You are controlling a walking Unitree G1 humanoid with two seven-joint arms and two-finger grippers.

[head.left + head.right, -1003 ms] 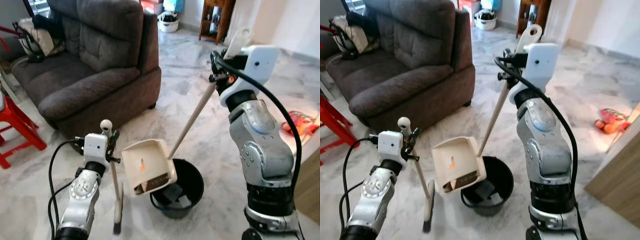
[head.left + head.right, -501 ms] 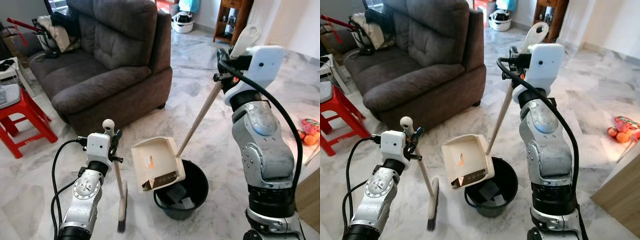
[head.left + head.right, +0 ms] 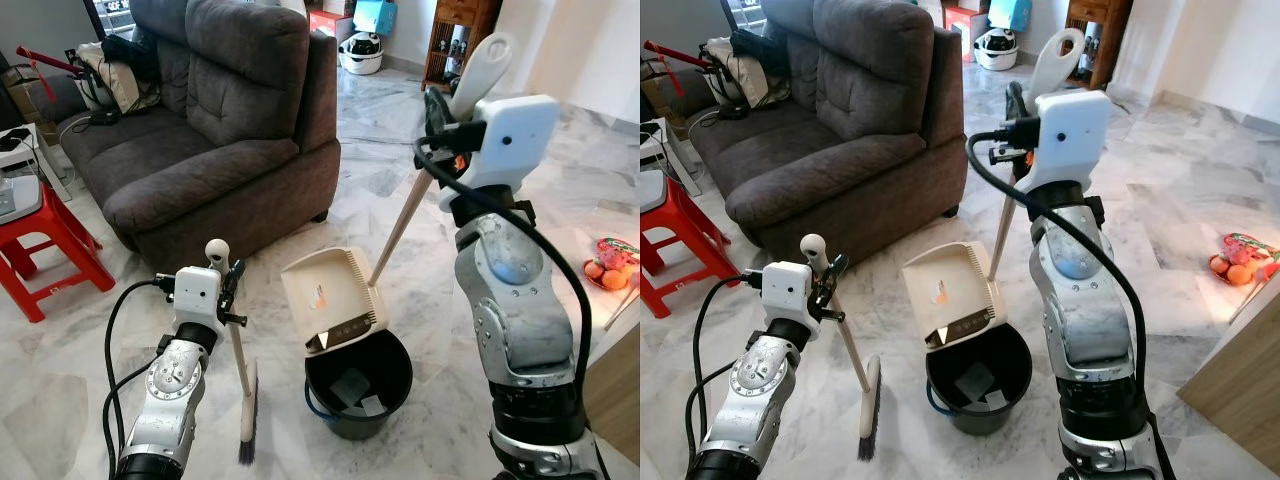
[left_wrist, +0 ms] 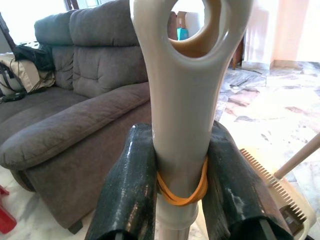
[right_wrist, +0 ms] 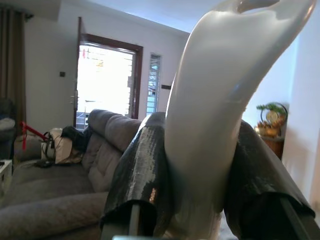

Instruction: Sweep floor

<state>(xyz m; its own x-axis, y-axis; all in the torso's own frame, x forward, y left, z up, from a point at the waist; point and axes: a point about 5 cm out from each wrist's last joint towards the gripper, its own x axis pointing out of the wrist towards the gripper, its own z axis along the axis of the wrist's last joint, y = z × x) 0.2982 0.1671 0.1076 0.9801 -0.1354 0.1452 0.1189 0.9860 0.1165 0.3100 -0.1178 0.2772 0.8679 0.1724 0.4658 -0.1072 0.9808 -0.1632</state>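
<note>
The black bucket [image 3: 357,393] stands on the marble floor [image 3: 330,195] in front of the robot, and everything else is placed from it. Directly above the bucket's rim the cream dustpan [image 3: 332,299] hangs tilted, its open mouth and toothed edge tipped down toward the bucket, with a dark strip of debris along that lower edge and a small orange mark on its inner face. Flat pale scraps lie on the bucket's bottom. The dustpan's long pale handle [image 3: 400,227] runs up and away from the bucket to the right gripper [image 3: 447,125], raised high above the bucket; its two black fingers [image 5: 142,177] are closed tight against the handle's white looped end, one on each side. To the left of the bucket, just beside it, the broom [image 3: 246,422] stands nearly upright with its dark bristles on the floor. The left gripper [image 3: 225,290] holds the broom's pole just under its rounded, ringed top; its black fingers [image 4: 129,187] are pressed against both sides of the cream handle, where an orange rubber band [image 4: 182,196] circles the shaft. Beyond the bucket, farther from the robot, sits a dark grey sofa [image 3: 213,130] with bags and clothes heaped at its far end. A red stool [image 3: 45,250] is well off to the left of the bucket, and a bag of orange fruit [image 3: 612,275] lies on the floor well to its right.
</note>
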